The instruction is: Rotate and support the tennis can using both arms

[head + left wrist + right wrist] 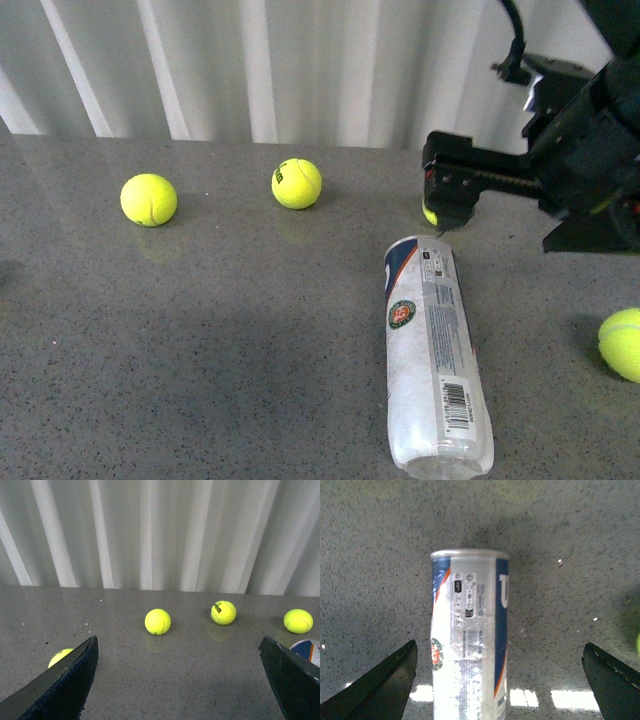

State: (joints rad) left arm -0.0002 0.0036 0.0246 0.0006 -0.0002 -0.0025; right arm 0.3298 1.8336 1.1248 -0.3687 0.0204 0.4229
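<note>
You are barely starting: the can (437, 350) is lying untouched on the tabletop (200, 330), with the left end effector (177, 645) and right end effector (498, 644) both spread, empty.

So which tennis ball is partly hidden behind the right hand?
The ball just beyond the tennis can's far end; nothing covers the other three.

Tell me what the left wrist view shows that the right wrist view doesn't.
Only the left wrist view: four tennis balls, one half hidden behind the left fingers, and the white ribbed wall. Only the right wrist view: the tennis can close up, its label and silver rim framed between the right fingers; a yellow-green blur at the edge may be a ball. Both: the grey speckled tabletop, black fingers spread wide open, and the can, though the left wrist view catches just a sliver.
</note>
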